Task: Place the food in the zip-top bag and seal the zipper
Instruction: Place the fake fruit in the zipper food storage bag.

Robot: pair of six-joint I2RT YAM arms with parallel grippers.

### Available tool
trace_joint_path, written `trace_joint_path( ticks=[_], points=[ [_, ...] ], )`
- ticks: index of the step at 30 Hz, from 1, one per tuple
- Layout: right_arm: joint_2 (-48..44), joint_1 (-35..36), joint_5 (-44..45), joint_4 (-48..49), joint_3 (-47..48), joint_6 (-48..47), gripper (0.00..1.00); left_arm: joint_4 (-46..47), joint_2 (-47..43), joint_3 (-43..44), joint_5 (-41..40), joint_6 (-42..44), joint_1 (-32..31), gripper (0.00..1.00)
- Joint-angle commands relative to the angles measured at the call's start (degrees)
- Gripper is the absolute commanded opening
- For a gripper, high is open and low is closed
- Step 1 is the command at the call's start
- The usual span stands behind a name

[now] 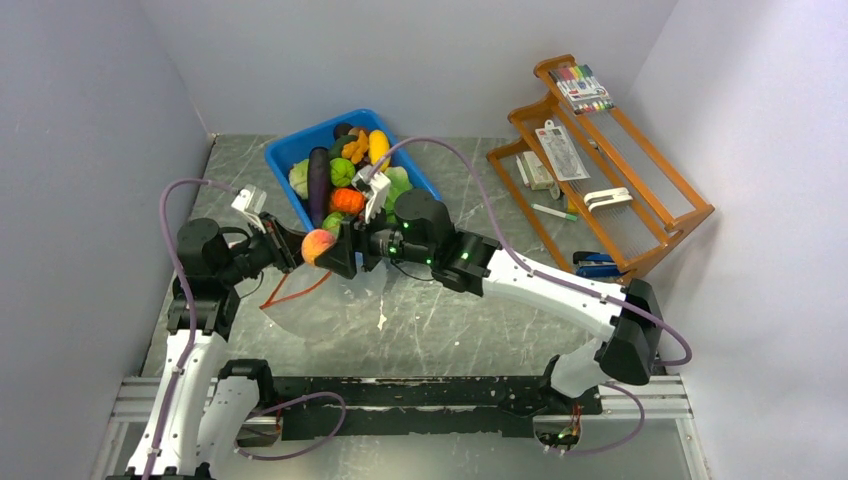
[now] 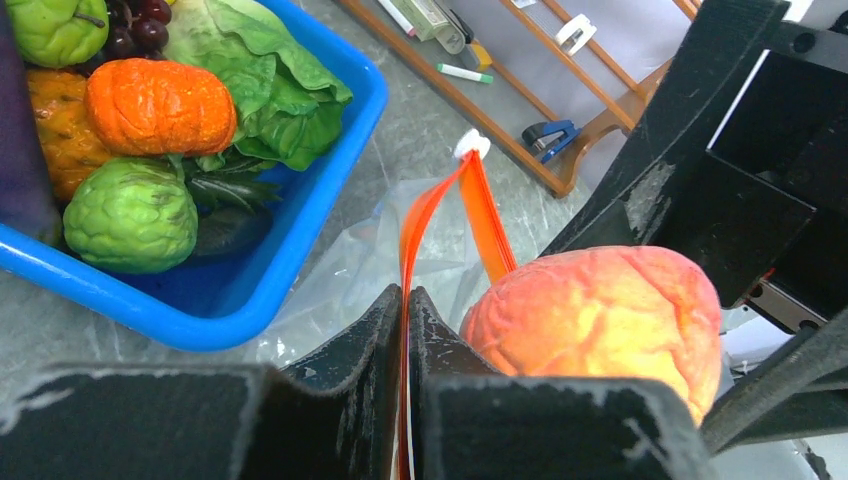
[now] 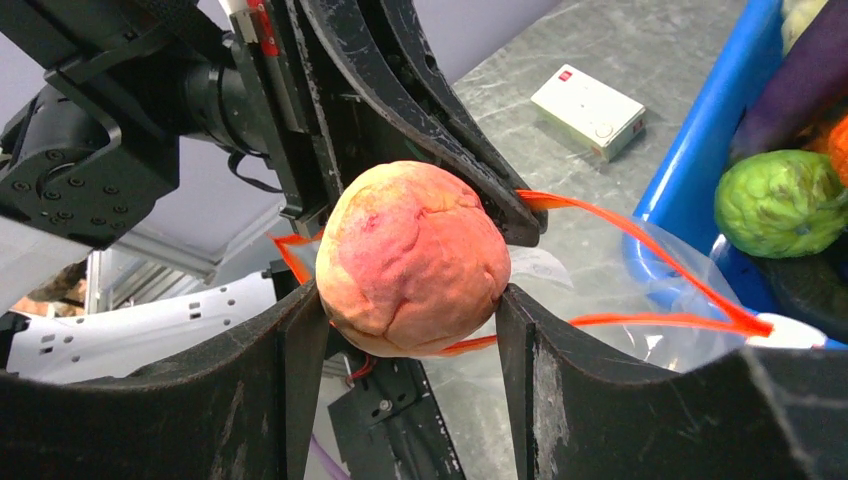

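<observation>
The grey marbled table (image 1: 430, 320) is walled on three sides. Its near middle is open. A wooden rack (image 1: 640, 200) takes the far right, and a blue bin (image 1: 285, 152) of food sits far centre.

The zip-top bag (image 1: 330, 315) drapes from the left gripper (image 2: 405, 300) down to the table on the near side of the bin, its clear outline faint from above. That gripper's fingers are pressed together on the zipper (image 2: 480, 215), whose two orange strips part beyond them.

The right gripper (image 3: 408, 295) pinches the peach (image 3: 410, 240) at the bag's mouth, just beside the left fingers. Whether the peach has passed the lips cannot be told.

The right wrist view shows a small white box (image 3: 590, 110) on the table.
</observation>
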Motion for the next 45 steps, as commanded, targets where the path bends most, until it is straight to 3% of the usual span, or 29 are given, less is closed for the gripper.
trace_joint_path(
  ticks=[1, 12, 20, 38, 45],
  points=[
    [0.22, 0.82, 5.23, -5.65, 3.27, -2.61, 0.45, 3.16, -0.64, 0.89, 0.44, -2.46, 0.33, 0.07],
    [-1.12, 0.82, 11.43, -15.15, 0.45, -3.91, 0.46, 1.5, 0.48, 0.24, -0.48, 0.44, 0.29, 0.07],
    [1.89, 0.84, 11.04, -20.78, 5.17, -5.03, 0.52, 1.46, 0.31, 0.1, 0.37, 1.62, 0.29, 0.07],
    [0.0, 0.82, 6.02, -16.11, 4.29, -2.35, 0.7, -0.06, -0.8, 0.1, 0.41, 2.78, 0.28, 0.07],
    [-2.32, 0.74, 5.27, -12.47, 2.7, -3.25, 0.72, -0.19, -1.13, -0.07, 0.45, 2.65, 0.29, 0.07]
  ],
)
